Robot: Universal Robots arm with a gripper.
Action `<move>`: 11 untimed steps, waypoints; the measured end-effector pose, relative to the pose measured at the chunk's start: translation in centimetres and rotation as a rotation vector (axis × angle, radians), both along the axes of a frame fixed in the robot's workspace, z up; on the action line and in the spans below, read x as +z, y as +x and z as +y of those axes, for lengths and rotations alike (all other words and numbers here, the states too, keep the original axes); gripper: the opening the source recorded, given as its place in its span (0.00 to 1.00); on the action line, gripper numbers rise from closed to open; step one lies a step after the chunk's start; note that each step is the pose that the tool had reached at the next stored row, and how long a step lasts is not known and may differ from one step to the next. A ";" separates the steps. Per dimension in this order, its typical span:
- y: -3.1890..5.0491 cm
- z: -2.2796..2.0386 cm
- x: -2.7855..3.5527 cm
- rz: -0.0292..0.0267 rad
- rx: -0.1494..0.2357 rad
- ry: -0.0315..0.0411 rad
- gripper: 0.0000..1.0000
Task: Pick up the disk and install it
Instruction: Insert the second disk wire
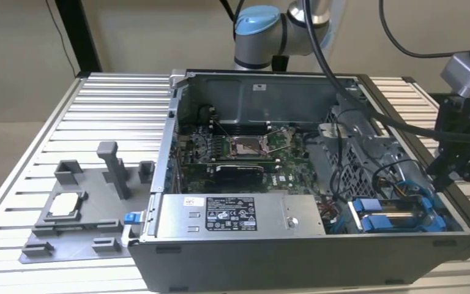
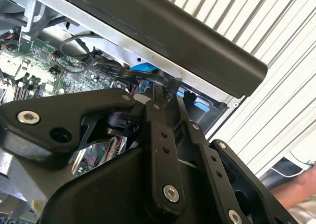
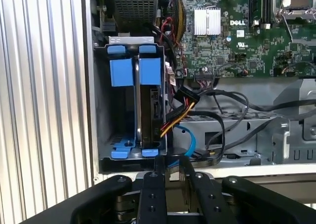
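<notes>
The disk (image 3: 150, 110) stands on edge in the drive bay (image 3: 98, 110) at the corner of the open computer case, framed by its blue carrier (image 3: 150, 69), with cables plugged in beside it. In the exterior view the disk (image 1: 396, 214) sits low in the case at the view's right. My gripper (image 3: 173, 160) hovers just outside the case wall in line with the bay, fingers close together with nothing between them. It hangs over the case's right rim in the exterior view (image 1: 447, 174) and appears in the second wrist view (image 2: 168, 93).
The case also holds a motherboard (image 1: 243, 153), a grey power supply box (image 1: 235, 214) and loose cables (image 3: 217, 130). A grey fixture with a white-topped chip (image 1: 63, 205) lies on the slatted table (image 1: 96, 110). A person's hand (image 2: 296, 189) is near the table edge.
</notes>
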State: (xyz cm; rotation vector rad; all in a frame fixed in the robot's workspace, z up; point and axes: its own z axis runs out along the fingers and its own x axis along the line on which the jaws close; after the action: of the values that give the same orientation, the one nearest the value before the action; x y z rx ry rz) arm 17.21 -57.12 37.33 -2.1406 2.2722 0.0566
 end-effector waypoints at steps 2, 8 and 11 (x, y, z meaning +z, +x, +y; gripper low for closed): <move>0.13 0.05 -0.03 0.0000 0.002 -0.0186 1.00; 0.43 0.72 -0.14 -0.0001 0.007 -0.0414 1.00; 0.61 1.00 -0.30 -0.0001 0.009 -0.0509 1.00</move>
State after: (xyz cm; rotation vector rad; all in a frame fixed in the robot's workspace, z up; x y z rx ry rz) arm 17.82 -56.12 37.03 -2.1755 2.2880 -0.0013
